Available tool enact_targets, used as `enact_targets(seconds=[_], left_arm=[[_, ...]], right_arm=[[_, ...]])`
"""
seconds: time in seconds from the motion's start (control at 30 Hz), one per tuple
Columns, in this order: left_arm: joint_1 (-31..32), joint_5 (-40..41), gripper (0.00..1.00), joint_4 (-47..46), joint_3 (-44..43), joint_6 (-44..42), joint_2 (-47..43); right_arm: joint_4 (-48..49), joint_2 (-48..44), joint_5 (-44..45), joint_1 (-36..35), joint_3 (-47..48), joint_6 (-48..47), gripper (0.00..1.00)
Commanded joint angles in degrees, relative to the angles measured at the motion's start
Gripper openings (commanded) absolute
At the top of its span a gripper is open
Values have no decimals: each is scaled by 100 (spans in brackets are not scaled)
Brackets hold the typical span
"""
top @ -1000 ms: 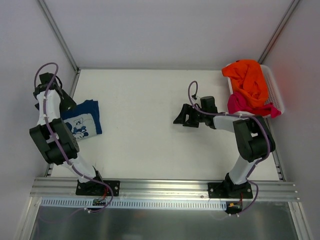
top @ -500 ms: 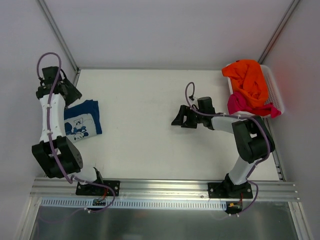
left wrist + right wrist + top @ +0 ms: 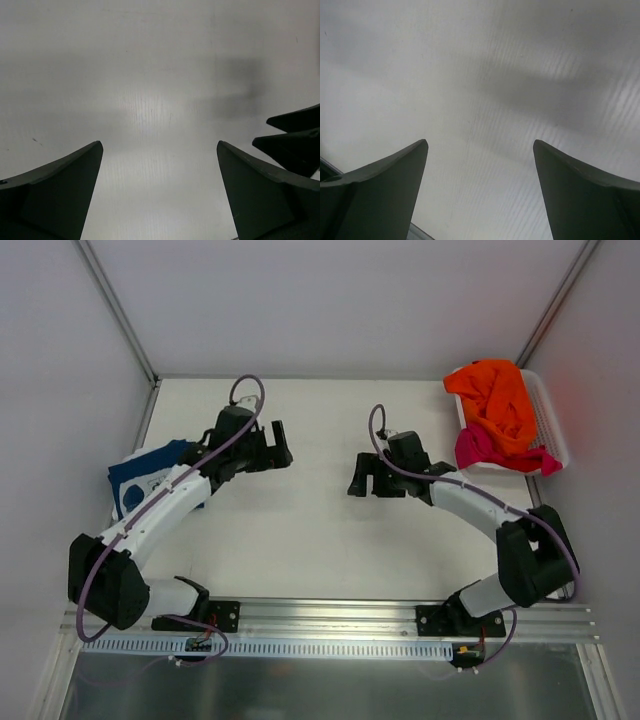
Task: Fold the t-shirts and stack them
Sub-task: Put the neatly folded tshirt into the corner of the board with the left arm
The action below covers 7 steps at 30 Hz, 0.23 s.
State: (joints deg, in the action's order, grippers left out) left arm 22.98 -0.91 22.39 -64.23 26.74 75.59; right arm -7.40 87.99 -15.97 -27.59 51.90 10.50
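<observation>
At the white counter's (image 3: 320,530) left edge lies the navy t-shirt (image 3: 140,472); the orange t-shirt (image 3: 495,400) and magenta t-shirt (image 3: 480,448) fill the basket (image 3: 550,425) at its far-right corner. Mid-counter, left claw (image 3: 278,446) and right claw (image 3: 362,478) hang released between grey walls.

No word, brand, number or sign can be read in any of the views. The only printed mark is a white printed panel (image 3: 138,492) with small blue drawn shapes. It sits on the folded navy blue cloth t-shirt (image 3: 160,455), which lies well out to the left of the left gripper (image 3: 278,447), back along its arm and partly hidden under it (too small and too covered to tell whether it holds any letters).
</observation>
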Motion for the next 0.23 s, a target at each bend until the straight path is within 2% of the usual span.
enact_targets(seconds=[0.0,0.03,0.1,0.13,0.2], left_arm=[[513,608,99,-815,603,121,-237],[662,914,99,-989,796,69,-351],[1207,1345,99,-1079,920,-150,-466],[1409,1843,99,-1123,956,-239,-553],[1963,2207,99,-1106,947,-546,-616]], right_arm=[[-912,-1104,1313,-316,128,-478,91],[-999,-1334,1829,-439,67,-531,90],[-1246,-1835,2123,-501,-22,-575,89],[-1447,-2334,2446,-554,-48,-610,90],[-1711,-2846,2712,-598,-5,-628,93]])
